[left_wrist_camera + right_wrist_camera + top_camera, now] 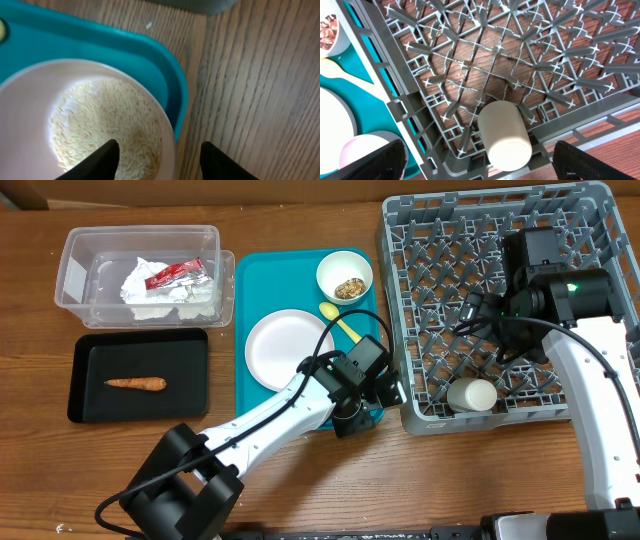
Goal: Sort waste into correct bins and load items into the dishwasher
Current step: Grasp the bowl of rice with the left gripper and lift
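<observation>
1. Grey dish rack (440,300): one.
2. Bins: two in total, being one clear tub (105,270) and one black tray (180,360).
3. Teal tray (250,290): one.
4. White bowls: two. One scrap bowl (328,268) holds a single portion of brown scraps (348,287). One rice bowl (25,100) holds a single layer of rice (100,120).
5. White plate (285,350): one.
6. White cup (472,395): one.
7. Yellow spoon (340,323): one.
8. Loose waste pieces: three in total, being one carrot (136,384), one napkin (148,285) and one red wrapper (178,275).
9. Robot arms: two, being the left arm (270,415) and the right arm (600,380).
</observation>
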You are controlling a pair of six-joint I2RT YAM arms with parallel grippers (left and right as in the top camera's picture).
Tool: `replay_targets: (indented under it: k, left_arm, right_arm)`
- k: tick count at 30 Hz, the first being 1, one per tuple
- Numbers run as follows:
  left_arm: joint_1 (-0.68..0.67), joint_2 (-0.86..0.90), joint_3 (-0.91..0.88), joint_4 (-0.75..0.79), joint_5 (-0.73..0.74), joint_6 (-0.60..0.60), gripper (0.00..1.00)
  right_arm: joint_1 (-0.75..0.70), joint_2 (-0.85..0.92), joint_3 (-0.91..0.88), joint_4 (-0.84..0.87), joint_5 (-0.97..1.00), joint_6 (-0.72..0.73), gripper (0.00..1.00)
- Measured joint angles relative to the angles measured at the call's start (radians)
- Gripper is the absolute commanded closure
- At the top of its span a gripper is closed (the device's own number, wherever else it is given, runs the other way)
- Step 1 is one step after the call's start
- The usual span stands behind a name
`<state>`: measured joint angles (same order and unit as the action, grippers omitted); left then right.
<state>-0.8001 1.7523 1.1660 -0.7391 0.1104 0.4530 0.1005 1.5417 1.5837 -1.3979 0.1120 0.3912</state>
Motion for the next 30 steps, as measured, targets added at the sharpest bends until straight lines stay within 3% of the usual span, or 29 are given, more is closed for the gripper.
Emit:
replay_targets:
  k: [4,12,15,17,24,30]
  left_arm:
    - [0.0,0.0,-0.016,0.003,-0.003,0.004,0.61]
    - [0.0,0.0,-0.061,0.038,-0.011,0.003,0.71]
    - [0.0,0.01,-0.071,0.044,-0.012,0.002,0.82]
    - [0.0,0.013,-0.072,0.049,-0.019,-0.002,0.94]
    - [-0.005,0.013,-0.051,0.06,-0.083,-0.062,0.96]
    - [-0.005,0.014,0.06,-0.085,-0.101,-0.165,0.96]
  right_arm:
    - [0.0,0.0,0.0,0.0,0.0,0.0,0.04]
    - [0.0,0.0,0.0,0.0,0.0,0.0,0.04]
    - [0.0,0.0,0.0,0.0,0.0,0.0,0.04]
    - [0.0,0.0,0.0,0.0,0.0,0.0,0.04]
    - [0.0,0.0,0.0,0.0,0.0,0.0,0.04]
    - [0.0,0.0,0.0,-0.001,0.0,0.0,0.03]
